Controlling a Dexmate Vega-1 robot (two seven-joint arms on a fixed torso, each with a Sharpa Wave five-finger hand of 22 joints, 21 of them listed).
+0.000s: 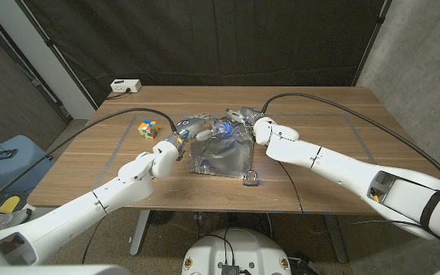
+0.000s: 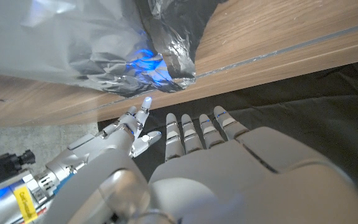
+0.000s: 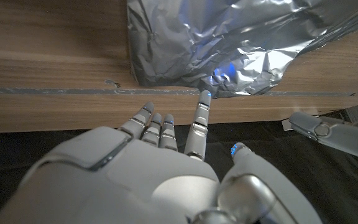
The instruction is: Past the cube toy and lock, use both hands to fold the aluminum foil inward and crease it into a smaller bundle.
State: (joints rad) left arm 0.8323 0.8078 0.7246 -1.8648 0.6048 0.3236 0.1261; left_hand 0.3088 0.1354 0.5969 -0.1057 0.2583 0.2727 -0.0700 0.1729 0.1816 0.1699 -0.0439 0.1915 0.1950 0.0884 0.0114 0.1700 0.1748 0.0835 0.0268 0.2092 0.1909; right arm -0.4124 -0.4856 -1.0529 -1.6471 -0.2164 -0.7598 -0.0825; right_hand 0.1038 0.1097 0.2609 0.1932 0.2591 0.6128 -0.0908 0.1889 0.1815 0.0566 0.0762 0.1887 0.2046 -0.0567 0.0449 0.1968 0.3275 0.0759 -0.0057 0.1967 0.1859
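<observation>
A crumpled sheet of aluminum foil (image 1: pixel 221 155) lies mid-table, its far edge raised in wrinkles. My left hand (image 1: pixel 189 127) hovers at the foil's far left corner and my right hand (image 1: pixel 242 120) at its far right corner, both with fingers stretched out and nothing in them. In the left wrist view my left hand (image 2: pixel 199 134) stops short of the foil (image 2: pixel 98 50). In the right wrist view my right hand (image 3: pixel 166 140) points at the foil (image 3: pixel 216 43) without touching it. The cube toy (image 1: pixel 148 128) sits left of the foil and the lock (image 1: pixel 251 179) at its near right corner.
A white power strip (image 1: pixel 125 86) lies at the table's far left edge with a cable running off. Dark curtains hang behind the table. Grey tape lines mark the tabletop. The right hand's fingers (image 2: pixel 132 127) appear in the left wrist view.
</observation>
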